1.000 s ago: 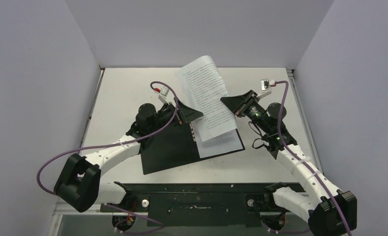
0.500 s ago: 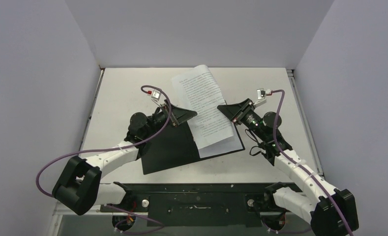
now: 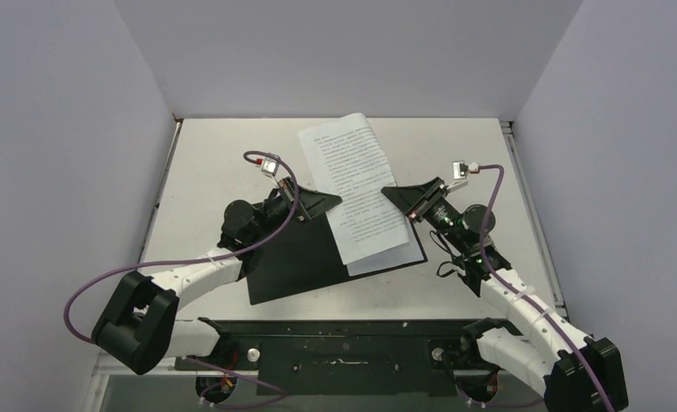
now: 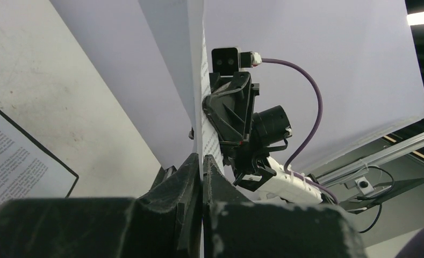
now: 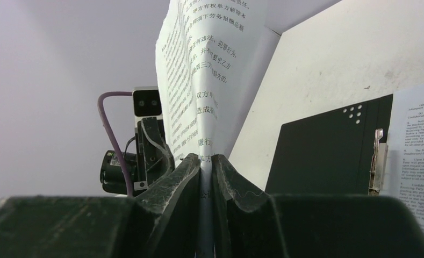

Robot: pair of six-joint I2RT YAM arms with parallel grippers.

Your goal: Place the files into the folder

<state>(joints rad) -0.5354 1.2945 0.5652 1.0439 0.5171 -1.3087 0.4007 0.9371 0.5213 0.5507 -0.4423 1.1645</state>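
Left pincer (image 3: 335, 204) and right pincer (image 3: 389, 192) both clamped the raised file (image 3: 352, 167), partly blocking the 3 o'clock half of the folder (image 3: 296, 257).

white links and black joints on left arm (image 3: 189, 273) and right arm (image 3: 523, 305), ending in bulky black shoulder housings. left pincer (image 3: 336, 202) and right pincer (image 3: 386, 191) matt black, wedge-shaped. purple cable (image 3: 86, 287) looped along each arm up to a small white plug (image 3: 268, 163) marked red.
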